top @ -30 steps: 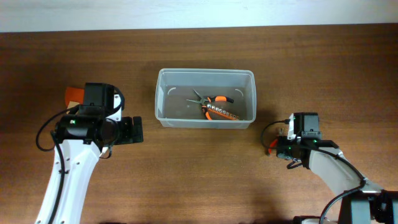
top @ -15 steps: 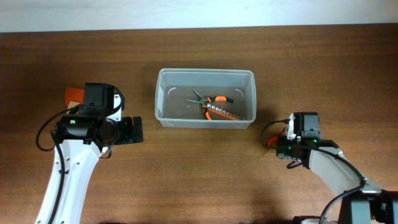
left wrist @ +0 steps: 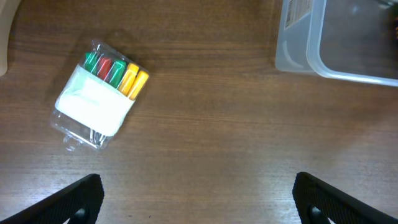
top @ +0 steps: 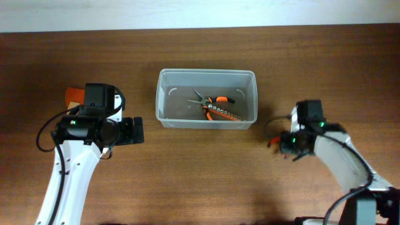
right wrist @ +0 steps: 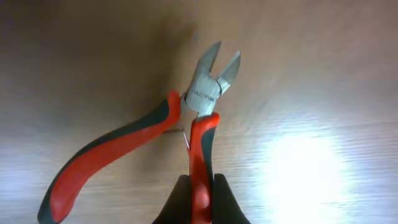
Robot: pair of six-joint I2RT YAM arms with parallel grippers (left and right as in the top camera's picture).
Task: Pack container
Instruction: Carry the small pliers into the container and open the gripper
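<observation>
The clear plastic container [top: 164, 100] stands at the middle of the table, holding orange-handled pliers [top: 215, 100] and a strip of bits [top: 224, 113]. Its corner [left wrist: 298, 37] shows at the top right of the left wrist view. Red-and-black side cutters [right wrist: 208, 93] hang just over the wood, and my right gripper [right wrist: 200, 190] is shut on one of their handles. In the overhead view that right gripper [top: 279, 142] is right of the container, with a bit of red cutters [top: 271, 143] showing. My left gripper [top: 136, 130] stands open left of the container, nothing between its fingers [left wrist: 78, 198].
A clear pack of coloured markers [left wrist: 102, 99] lies on the wood ahead of the left gripper. An orange object [top: 74, 95] pokes out from under the left arm. The table's far edge meets a white wall at the back.
My right gripper has shut on the cutters' handle and its arm has shifted slightly up and right. The left arm has not moved.
</observation>
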